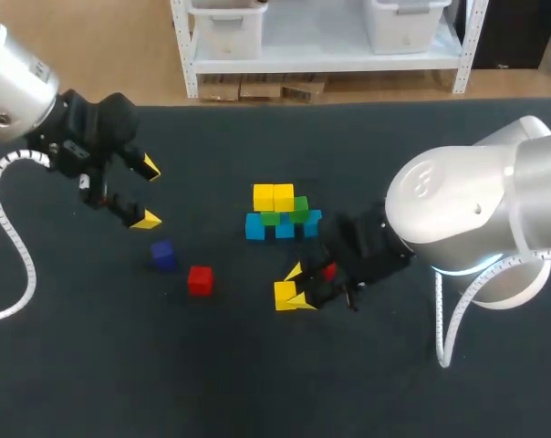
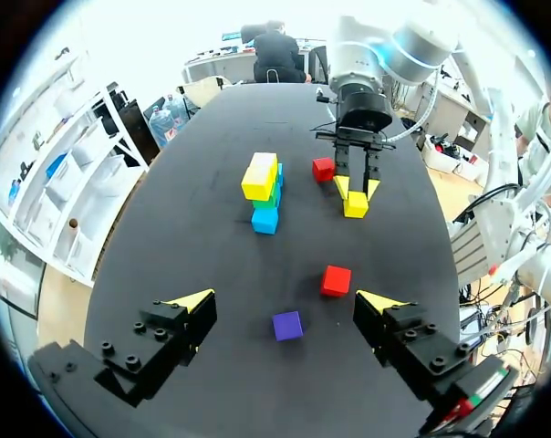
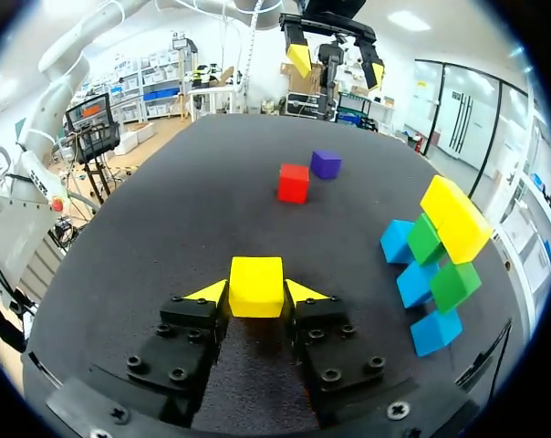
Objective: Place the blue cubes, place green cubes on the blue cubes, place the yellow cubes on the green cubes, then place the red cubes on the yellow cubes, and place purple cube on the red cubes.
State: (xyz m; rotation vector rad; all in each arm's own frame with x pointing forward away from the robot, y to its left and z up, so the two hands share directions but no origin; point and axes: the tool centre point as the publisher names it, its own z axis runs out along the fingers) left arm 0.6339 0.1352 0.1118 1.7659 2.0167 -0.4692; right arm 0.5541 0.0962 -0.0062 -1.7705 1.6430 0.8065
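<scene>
1. Now the right pincer (image 3: 256, 294) pinches a yellow cube (image 3: 255, 281) between both tips, low at the counter (image 1: 257, 383) and near the stack (image 1: 280, 212). I cannot tell whether the cube rests on the surface.
2. The stack has three blue cubes (image 1: 255, 227) in a row at the bottom, two green cubes (image 1: 271, 218) on them, and two yellow cubes (image 1: 274, 196) side by side on top.
3. A red cube (image 2: 323, 169) lies just beside the right pincer.
4. The left pincer (image 1: 149, 192) hangs spread and empty, well apart from the stack.
5. A second red cube (image 1: 200, 280) and a purple cube (image 1: 162, 255) lie near each other on the counter, not touching, between the left pincer and the held cube.
</scene>
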